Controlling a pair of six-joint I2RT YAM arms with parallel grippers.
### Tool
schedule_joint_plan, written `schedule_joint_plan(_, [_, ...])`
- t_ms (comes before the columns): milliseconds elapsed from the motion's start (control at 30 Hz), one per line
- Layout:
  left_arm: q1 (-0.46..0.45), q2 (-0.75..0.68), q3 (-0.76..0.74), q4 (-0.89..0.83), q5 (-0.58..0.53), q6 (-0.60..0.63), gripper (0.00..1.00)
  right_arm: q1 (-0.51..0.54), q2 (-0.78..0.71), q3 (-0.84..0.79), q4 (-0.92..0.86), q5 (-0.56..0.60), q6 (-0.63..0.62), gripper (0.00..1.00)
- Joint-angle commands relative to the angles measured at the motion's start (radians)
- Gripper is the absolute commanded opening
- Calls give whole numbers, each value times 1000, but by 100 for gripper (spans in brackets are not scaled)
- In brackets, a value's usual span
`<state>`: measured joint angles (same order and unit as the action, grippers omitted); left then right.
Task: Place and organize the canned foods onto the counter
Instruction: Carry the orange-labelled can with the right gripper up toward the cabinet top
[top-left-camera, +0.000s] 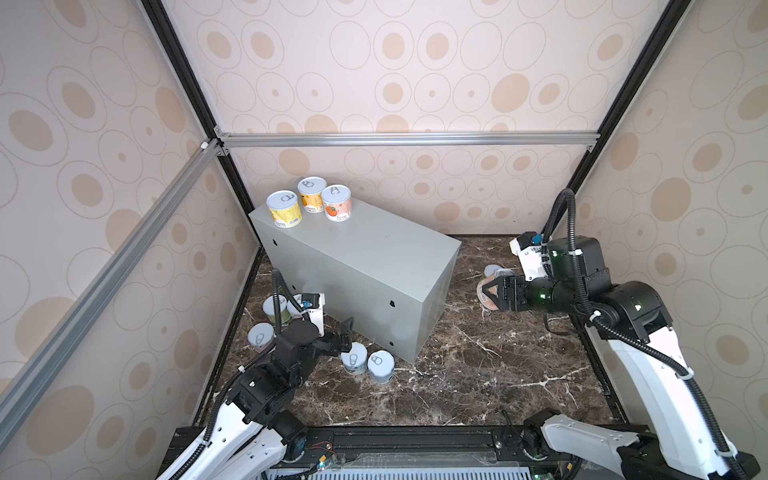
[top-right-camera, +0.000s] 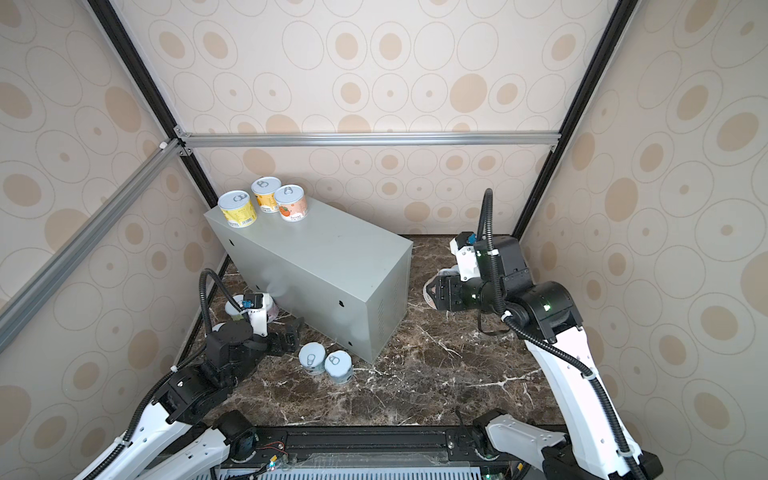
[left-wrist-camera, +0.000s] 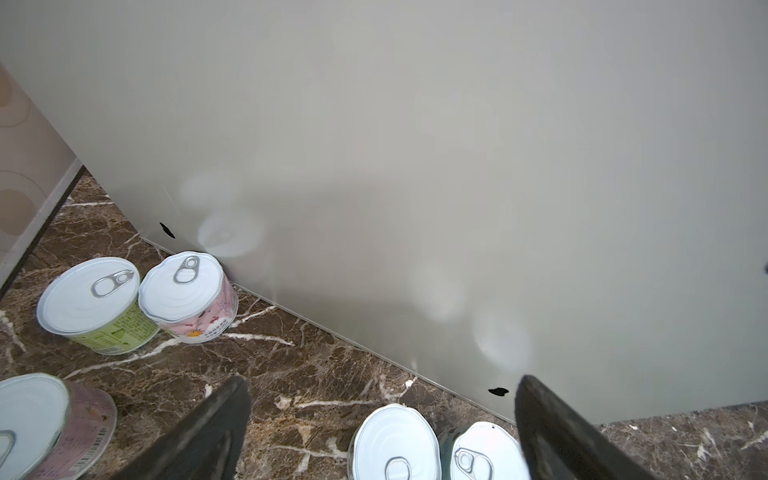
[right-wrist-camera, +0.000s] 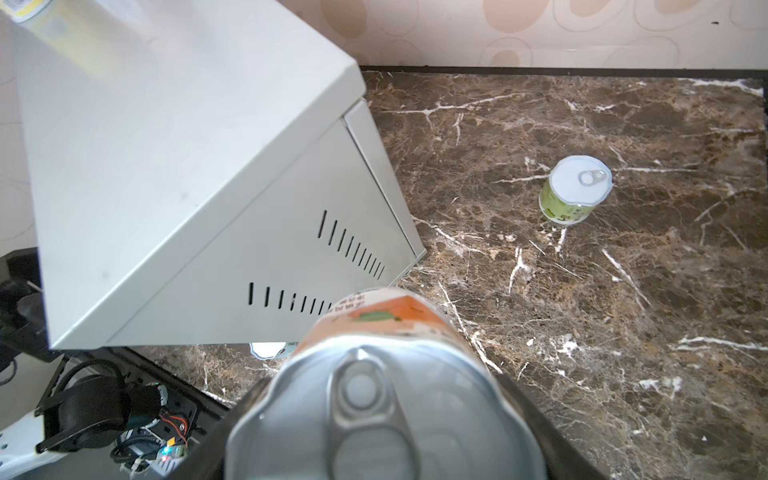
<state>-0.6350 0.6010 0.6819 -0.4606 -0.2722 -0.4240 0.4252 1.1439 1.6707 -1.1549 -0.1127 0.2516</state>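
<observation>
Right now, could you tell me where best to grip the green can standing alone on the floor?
Take the green can across its round side wall, probably from above: it stands upright, lid up, nothing beside it, so jaws can straddle it.

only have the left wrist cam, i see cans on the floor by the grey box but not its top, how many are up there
Observer: Three upright on the counter, at its far left end: a yellow can, an orange can and a peach can.
Operator: what's the right arm doing
Observer: The right gripper is shut on a can with an orange label, off the counter's right end.
Operator: any more cans over there
Observer: One green can, upright on the marble floor, apart from the counter.
</observation>
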Motion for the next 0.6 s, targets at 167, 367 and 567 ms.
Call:
schedule_joint_plan(167, [3, -8, 27, 3, -25, 45, 99, 93, 103, 224, -93, 39, -47, 40])
schedule_joint_plan(367, [3, -15, 13, 10, -32, 54, 99, 196, 214, 385, -171, 111, -64, 39])
schedule_joint_plan(567, [4, -18, 3, 18, -31, 60, 99, 275, 316, 524, -218, 148, -73, 39])
